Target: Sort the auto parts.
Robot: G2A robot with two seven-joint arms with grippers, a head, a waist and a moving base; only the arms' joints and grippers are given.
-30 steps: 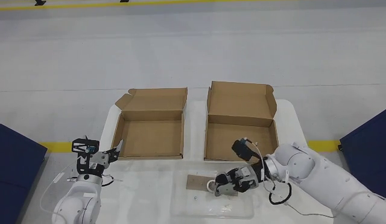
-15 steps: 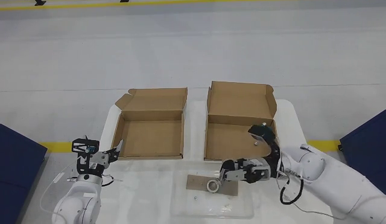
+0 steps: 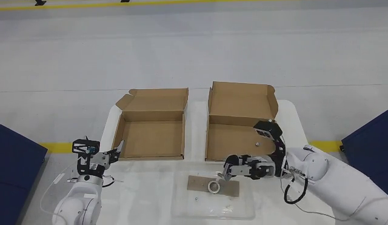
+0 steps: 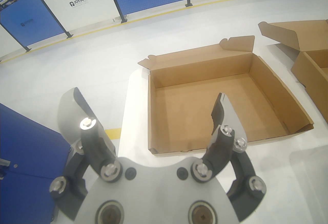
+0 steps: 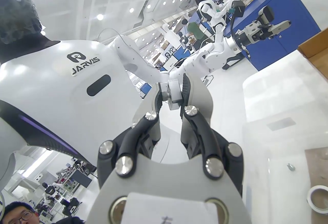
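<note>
1. White desk (image 3: pixel 145 177) with rounded corners stands on a wide pale floor (image 3: pixel 182 49). The floor runs open from 9 over 12 to 3 o'clock, up to a yellow line (image 3: pixel 182 0) far at 12 o'clock.
2. Blue cabinets (image 3: pixel 18 158) stand close to the desk's near corners, at 8 and at 4 o'clock.
3. Two open cardboard boxes fill the far half of the desk. The left box (image 3: pixel 151 139) is at 11 o'clock and the right box (image 3: pixel 233 141) at 1 o'clock. A narrow strip of desk lies between them, and their lids are folded back toward 12 o'clock.
4. A clear tray (image 3: pixel 182 208) lies at 6 o'clock, at the near edge of the desk. A brown cardboard sheet (image 3: pixel 197 184) is in it, and a white ring (image 3: pixel 213 187) lies flat on this sheet.
5. The right hand (image 3: pixel 225 169) hangs over the far side of the tray, just beside the ring toward 1 o'clock. It is pinching a metal cylinder (image 5: pixel 172 100).
6. The cylinder is short and silvery with a flat end face. The two fingers press on its opposite sides.
7. The left hand (image 4: pixel 148 104) is at 8 o'clock, near the near-left corner of the left box. Its fingers are spread wide and point toward that box.
8. A small grey piece (image 5: pixel 290 166) lies in the tray near the ring. It is too small to tell what it is.
</note>
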